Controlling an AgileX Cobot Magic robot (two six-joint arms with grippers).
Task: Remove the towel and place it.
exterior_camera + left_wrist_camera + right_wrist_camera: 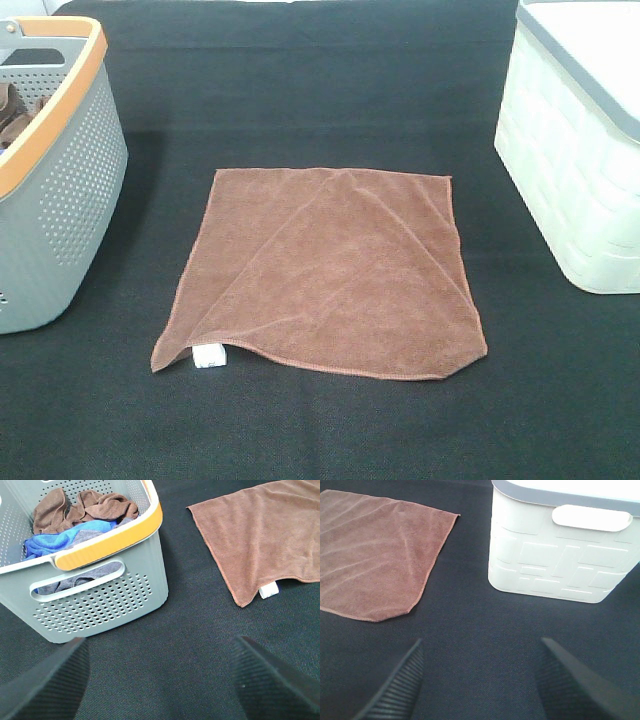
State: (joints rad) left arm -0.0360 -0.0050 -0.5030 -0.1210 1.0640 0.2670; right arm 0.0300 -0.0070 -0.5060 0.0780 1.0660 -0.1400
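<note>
towel [330, 275] rust-brown, flat, one fold; left gripper [160, 680], right gripper [480, 680] released, empty.

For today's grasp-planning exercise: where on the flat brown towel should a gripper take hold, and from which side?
Judging by its pose, pinch the towel at the near-left corner by the white tag. The edge there looks slightly lifted off the black table cover, giving the fingers a lip. Come from above on the grey basket side with the open left gripper.
</note>
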